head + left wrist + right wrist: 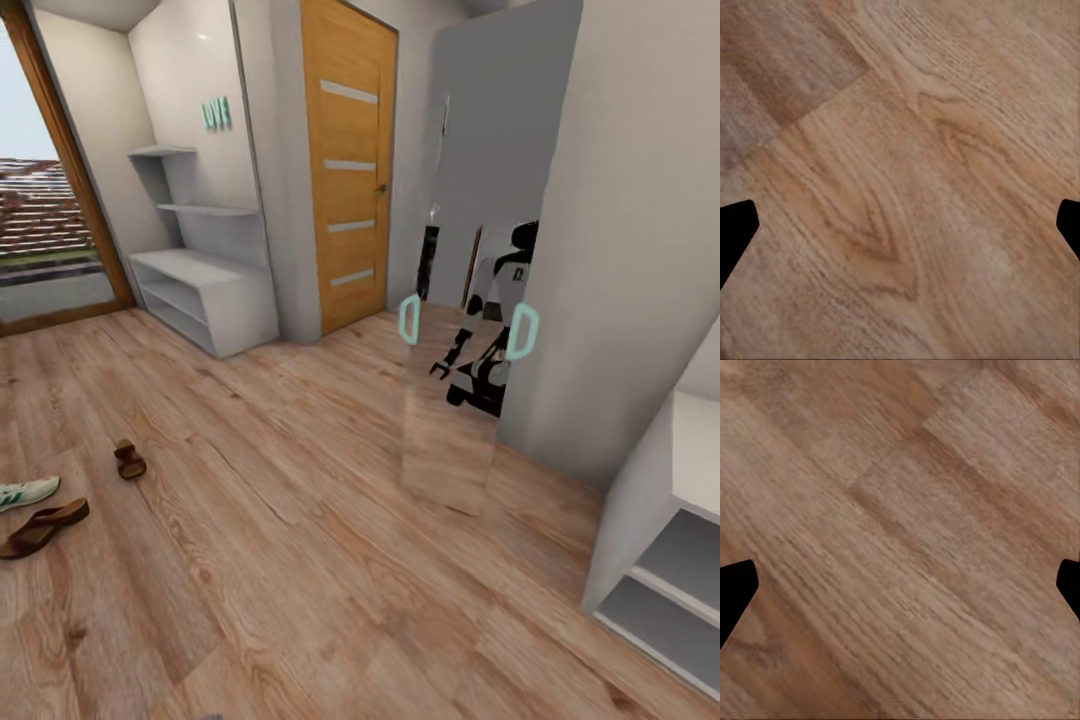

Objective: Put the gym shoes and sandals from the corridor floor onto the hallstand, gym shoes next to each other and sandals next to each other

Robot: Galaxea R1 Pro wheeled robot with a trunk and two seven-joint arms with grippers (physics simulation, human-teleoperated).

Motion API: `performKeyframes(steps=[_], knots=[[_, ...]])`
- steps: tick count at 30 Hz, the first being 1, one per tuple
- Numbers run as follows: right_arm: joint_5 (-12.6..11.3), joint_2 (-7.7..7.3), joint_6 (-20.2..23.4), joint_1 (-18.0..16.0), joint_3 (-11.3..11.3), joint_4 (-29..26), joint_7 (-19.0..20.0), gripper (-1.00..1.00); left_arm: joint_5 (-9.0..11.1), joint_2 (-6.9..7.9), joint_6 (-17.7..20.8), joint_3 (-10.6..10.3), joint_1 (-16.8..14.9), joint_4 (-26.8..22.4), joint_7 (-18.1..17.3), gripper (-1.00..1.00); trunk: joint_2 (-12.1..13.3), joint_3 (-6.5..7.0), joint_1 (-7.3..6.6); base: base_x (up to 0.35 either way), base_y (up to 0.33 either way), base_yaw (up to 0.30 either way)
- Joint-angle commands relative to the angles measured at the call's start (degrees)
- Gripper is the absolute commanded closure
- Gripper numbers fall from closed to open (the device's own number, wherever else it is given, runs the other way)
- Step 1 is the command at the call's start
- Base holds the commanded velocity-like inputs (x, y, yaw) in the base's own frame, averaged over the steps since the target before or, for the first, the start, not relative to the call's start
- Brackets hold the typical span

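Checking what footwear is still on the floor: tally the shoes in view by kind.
Gym shoes: 1, gym shoe at the picture's left edge
Sandals: 2, near sandal and far sandal
Total: 3, all on the corridor floor

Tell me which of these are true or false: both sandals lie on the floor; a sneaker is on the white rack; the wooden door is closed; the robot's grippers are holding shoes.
1. Both sandals lie on the wood floor. True.
2. A sneaker is on the white rack. False: the rack looks bare; one sneaker lies on the floor at the picture's edge.
3. The wooden door is closed. True.
4. The grippers are holding shoes. False: the left gripper and right gripper are open over bare floor.
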Motion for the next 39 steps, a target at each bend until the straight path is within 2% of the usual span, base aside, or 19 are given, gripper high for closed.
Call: performKeyframes(steps=[1,39], knots=[[0.14,-0.02,-0.15,-0.01,0.02,0.01,-0.02,-1.0,0.52,0.01,-0.18,-0.12,-0.02,0.05,-0.04,-1.0,-0.02,-0.07,0.02,0.264,0.119,0.274],[0.14,0.05,-0.15,0.0,0.02,0.01,-0.02,-1.0,0.5,0.04,-0.21,-0.08,0.03,0.01,-0.04,-1.0,-0.02,-0.93,0.02,0.3,0.118,0.274]])
